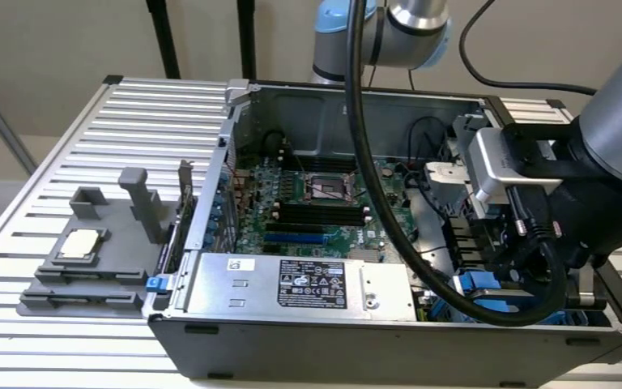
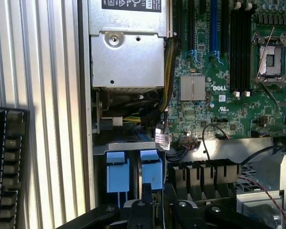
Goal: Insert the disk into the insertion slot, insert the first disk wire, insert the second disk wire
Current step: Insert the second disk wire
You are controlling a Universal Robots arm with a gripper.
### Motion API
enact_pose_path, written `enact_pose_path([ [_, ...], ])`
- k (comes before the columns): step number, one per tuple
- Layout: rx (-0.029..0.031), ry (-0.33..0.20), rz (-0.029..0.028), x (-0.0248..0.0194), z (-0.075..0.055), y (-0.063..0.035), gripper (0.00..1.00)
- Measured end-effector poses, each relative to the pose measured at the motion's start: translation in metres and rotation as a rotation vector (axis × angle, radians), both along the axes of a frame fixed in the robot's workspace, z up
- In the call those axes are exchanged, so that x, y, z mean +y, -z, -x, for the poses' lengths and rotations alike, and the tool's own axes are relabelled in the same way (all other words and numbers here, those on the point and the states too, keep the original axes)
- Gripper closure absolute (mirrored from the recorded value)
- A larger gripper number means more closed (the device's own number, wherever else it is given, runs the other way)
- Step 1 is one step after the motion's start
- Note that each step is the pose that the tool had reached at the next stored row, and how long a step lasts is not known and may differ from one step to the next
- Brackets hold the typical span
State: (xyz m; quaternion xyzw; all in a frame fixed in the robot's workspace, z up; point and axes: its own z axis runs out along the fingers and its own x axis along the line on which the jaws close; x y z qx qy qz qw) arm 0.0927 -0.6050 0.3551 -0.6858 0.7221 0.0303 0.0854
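Observation:
The disk shows as two bright blue frame tabs (image 2: 117,171) side by side in the insertion slot (image 2: 128,143), the grey drive-cage bay at the case's corner; its metal body is hidden. My gripper (image 2: 157,198) hangs right at the tab nearer the motherboard. In the exterior view the arm's wrist (image 1: 549,203) reaches down into the case's near corner on the exterior view's right, above the blue disk frame (image 1: 473,285). Several wires (image 2: 162,139) lie beside the bay; which are the disk wires I cannot tell.
The grey labelled power-supply box (image 1: 289,284) (image 2: 126,57) sits next to the bay. The green motherboard (image 1: 322,194) (image 2: 229,71) fills the case floor. A thick black cable (image 1: 484,312) loops off the wrist. A grey fixture (image 1: 78,259) stands on the slatted table.

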Motion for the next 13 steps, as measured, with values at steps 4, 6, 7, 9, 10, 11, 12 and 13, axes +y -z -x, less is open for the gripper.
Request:
enact_pose_path([
  [4, 0.0002, 0.001, 0.0009, 0.0022, 0.0, -0.0008, 0.75],
  [6, 0.0011, 0.004, 0.015, 0.009, -0.001, -0.0234, 0.75],
  [7, 0.0017, 0.009, 0.0238, 0.0127, -0.007, -0.0279, 0.75],
  [9, 0.0017, 0.013, 0.0339, 0.0204, -0.018, -0.0281, 0.61],
  [10, 0.0017, 0.013, 0.036, 0.0217, -0.019, -0.0281, 0.61],
  [11, 0.0016, 0.013, 0.0393, 0.0235, -0.019, -0.0281, 0.61],
  [12, 0.0016, 0.013, 0.0434, 0.0254, -0.02, -0.0281, 0.61],
  [13, 0.0016, 0.013, 0.0485, 0.0273, -0.02, -0.0281, 0.61],
])
